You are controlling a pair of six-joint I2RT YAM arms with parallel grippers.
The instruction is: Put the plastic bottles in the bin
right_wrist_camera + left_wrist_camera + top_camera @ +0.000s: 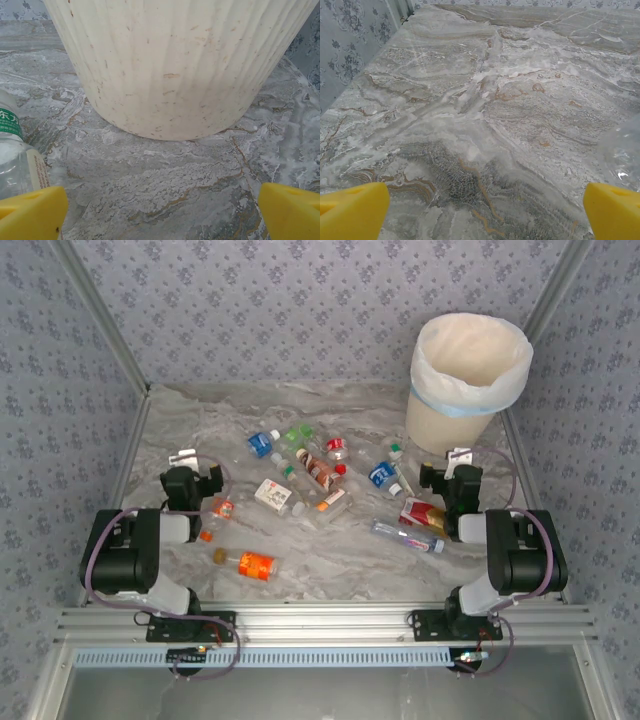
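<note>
Several plastic bottles lie scattered across the middle of the marble table: a blue-labelled one [262, 443], a green one [295, 437], and two orange ones [218, 510] [255, 565] near the left arm, with a red package [422, 515] by the right arm. The bin [470, 380] stands at the back right, its ribbed wall [180, 65] close ahead in the right wrist view. My left gripper [192, 475] [482, 215] is open over bare table. The right gripper [450, 472] [162, 212] is open and holds nothing, with a green-labelled bottle [12, 150] beside its left finger.
Patterned walls close off the table at the back and both sides. A metal rail [320, 625] runs along the near edge behind the arm bases. A blurred clear bottle [622, 155] shows at the right edge of the left wrist view.
</note>
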